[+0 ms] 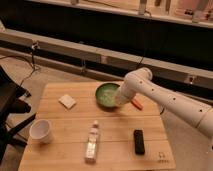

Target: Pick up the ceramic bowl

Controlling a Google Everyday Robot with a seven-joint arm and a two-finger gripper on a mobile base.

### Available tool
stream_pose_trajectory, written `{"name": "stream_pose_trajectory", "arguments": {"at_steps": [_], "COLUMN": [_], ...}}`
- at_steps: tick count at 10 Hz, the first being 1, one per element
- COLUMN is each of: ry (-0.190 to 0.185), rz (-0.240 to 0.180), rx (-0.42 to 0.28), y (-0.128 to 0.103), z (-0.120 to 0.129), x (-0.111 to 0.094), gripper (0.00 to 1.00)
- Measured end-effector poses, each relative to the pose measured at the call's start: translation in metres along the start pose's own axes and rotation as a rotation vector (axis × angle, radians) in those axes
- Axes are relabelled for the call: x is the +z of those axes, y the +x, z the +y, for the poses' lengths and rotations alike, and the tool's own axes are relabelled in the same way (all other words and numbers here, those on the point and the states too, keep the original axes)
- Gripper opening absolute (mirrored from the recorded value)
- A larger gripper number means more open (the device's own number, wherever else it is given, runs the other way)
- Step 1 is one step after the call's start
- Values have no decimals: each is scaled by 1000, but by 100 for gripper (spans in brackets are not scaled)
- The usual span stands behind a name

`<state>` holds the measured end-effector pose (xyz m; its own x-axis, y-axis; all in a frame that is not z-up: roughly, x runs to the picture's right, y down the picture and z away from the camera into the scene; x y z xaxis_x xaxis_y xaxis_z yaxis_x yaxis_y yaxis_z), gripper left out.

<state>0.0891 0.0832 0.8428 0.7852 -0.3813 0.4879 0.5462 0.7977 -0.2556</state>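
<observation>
On the table (60, 120) stood one ceramic bowl (106, 95) toward the back, one white cup (41, 131), one clear bottle (92, 142), one black remote (139, 141) — and one white pad (67, 101). The gripper (120, 100) sat at the bowl's right rim — whether its jaws were apart or together, I cannot tell.

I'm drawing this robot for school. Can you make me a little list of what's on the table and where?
table: wooden
ceramic bowl: green, far side, middle
end effector: at the bowl's right rim
white cup: near left corner
clear bottle: lying down, front middle
black remote: front right
white block: left of the bowl
orange thing: right of the bowl, partly hidden
</observation>
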Motion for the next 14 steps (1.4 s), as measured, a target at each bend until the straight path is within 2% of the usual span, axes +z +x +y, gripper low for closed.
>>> {"name": "stream_pose_trajectory", "arguments": {"at_steps": [3,8,9,14], "ry": [-22,-115,-128,-180], "rz": [9,19,23,15], "rx": [-3,13,13,25], "y": [5,20,22,30], "z": [-8,-11,-11,1], "x": [8,51,58,84], "gripper": [80,80,76,25]}}
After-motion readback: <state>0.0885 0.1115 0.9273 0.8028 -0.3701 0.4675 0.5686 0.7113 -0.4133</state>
